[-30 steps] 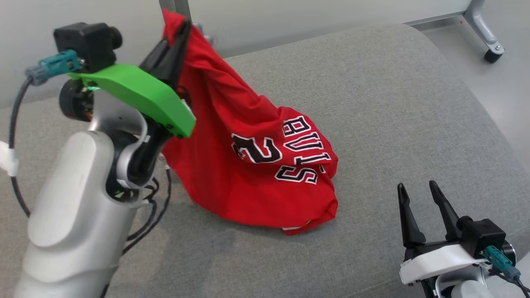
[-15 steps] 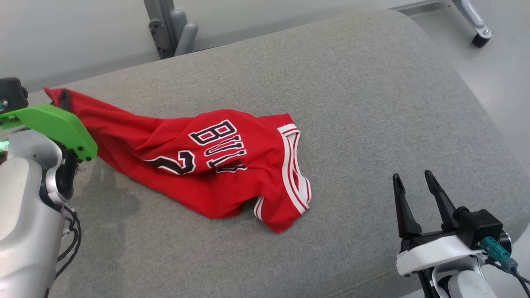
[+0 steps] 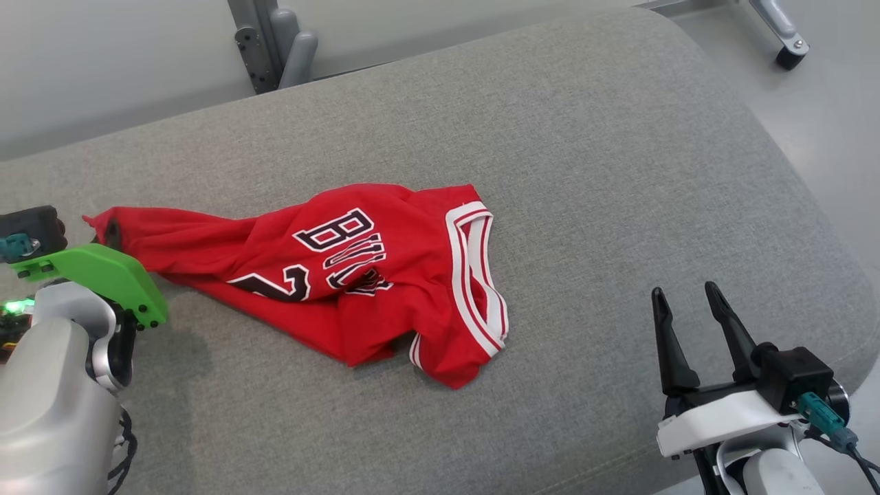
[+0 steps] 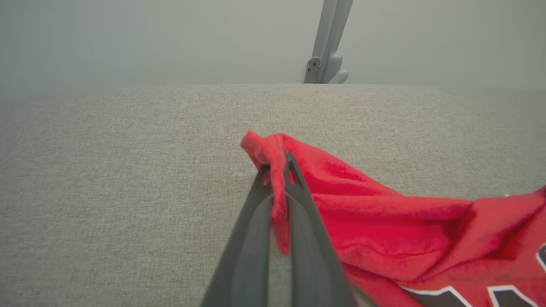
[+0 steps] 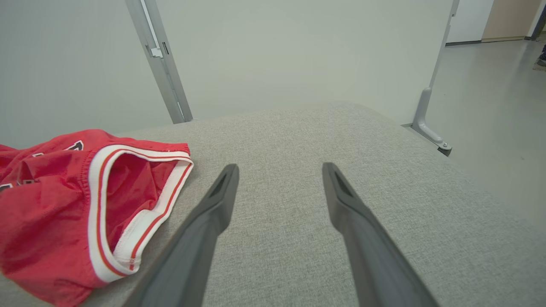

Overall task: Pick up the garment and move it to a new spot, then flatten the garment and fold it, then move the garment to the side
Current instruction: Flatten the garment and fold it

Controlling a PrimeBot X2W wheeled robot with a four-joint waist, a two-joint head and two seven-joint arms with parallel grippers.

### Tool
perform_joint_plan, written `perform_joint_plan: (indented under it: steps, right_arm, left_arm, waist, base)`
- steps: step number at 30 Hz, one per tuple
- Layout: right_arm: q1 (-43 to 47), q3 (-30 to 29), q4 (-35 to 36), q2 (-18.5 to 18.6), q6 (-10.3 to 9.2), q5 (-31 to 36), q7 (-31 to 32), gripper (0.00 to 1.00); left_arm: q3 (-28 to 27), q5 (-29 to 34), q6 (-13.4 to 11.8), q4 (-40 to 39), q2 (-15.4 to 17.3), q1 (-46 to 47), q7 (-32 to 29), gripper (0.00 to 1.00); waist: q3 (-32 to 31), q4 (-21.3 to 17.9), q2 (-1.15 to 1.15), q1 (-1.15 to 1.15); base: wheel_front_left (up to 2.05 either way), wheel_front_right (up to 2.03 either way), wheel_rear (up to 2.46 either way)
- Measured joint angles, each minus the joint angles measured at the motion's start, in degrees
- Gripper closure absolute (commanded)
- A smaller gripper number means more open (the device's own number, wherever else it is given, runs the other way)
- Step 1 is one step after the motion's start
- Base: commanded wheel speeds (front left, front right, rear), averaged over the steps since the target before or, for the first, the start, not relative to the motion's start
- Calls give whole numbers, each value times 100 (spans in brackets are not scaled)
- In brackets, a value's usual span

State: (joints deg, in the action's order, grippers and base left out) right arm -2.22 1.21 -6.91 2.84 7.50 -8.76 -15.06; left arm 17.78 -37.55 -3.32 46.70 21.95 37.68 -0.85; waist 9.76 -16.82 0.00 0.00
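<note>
L gripper (image 4: 277,168) pinches the left corner of the red basketball jersey (image 3: 426,275) — crumpled mid grey upholstered bench (image 3: 605,158) — while R gripper (image 3: 684,295) sits apart at right, fingers spread wide, holding nothing.

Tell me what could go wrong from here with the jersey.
The left gripper pinches only a thin edge of the red jersey; a further pull may slip it free.
The jersey lies bunched on the grey cushion; with the right gripper open and apart from it, one-handed flattening may leave creases.
</note>
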Motion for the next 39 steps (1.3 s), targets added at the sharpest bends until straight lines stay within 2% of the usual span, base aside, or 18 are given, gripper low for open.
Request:
perform_joint_plan:
  steps: [1, 2, 3, 8, 14, 16, 21, 24, 28, 33, 39]
  right_arm:
    - [16, 1, -2, 0, -1, 0, 0, 0]
    - [31, 10, -5, 0, -1, 2, 0, 0]
    - [41, 14, -9, -1, -1, 10, 0, 0]
    - [57, -3, -8, -1, 0, 49, 0, 0]
    - [138, -79, 19, -1, 0, 144, 0, 0]
    - [201, -82, 16, -1, 0, 153, 0, 0]
    - [217, -67, 44, -1, 0, 157, 0, 0]
    - [217, -56, 63, -1, 0, 157, 0, 0]
    - [190, -36, 87, -1, 0, 156, 0, 0]
    - [102, -11, 123, -1, 0, 126, 0, 0]
    - [70, 5, 135, -2, 0, 78, 0, 0]
  left_arm:
    - [8, -26, 46, 37, -36, -3, 29, 94]
    - [15, -68, 109, 70, -76, -3, 64, 62]
    - [13, -93, 145, 103, -118, -4, 125, 0]
    - [71, -99, 314, 51, -189, -48, 424, 0]
    - [171, -5, 357, -821, -154, -439, 721, 0]
    - [225, 46, 282, -1293, -105, -669, 670, 0]
    - [363, 159, -90, -2822, 7, -1296, 409, 0]
    - [730, 300, -261, -3773, -89, -1621, 71, 0]
    - [1477, 597, -281, -4582, -334, -1828, -419, 0]
    - [2280, 802, -212, -4520, -780, -1886, -883, 0]
    - [2674, 972, -110, -3965, -1016, -1588, -1204, 0]
  waist:
    - [-10, 17, 0, 0]
    - [-19, 36, 0, 0]
    - [-29, 57, 0, 0]
    - [-115, 154, 0, 0]
    - [-237, 269, 0, 0]
    - [-276, 305, 0, 0]
    - [-314, 370, 0, 0]
    - [-263, 379, 0, 0]
    - [-167, 361, 0, 0]
    - [-72, 253, 0, 0]
    - [-2, 62, 0, 0]
  base:
    - [0, 0, 0]
    - [0, 0, 0]
    - [0, 0, 0]
    - [0, 0, 0]
    - [0, 0, 0]
    - [0, 0, 0]
    - [0, 0, 0]
    - [0, 0, 0]
    - [0, 0, 0]
    - [0, 0, 0]
    - [0, 0, 0]
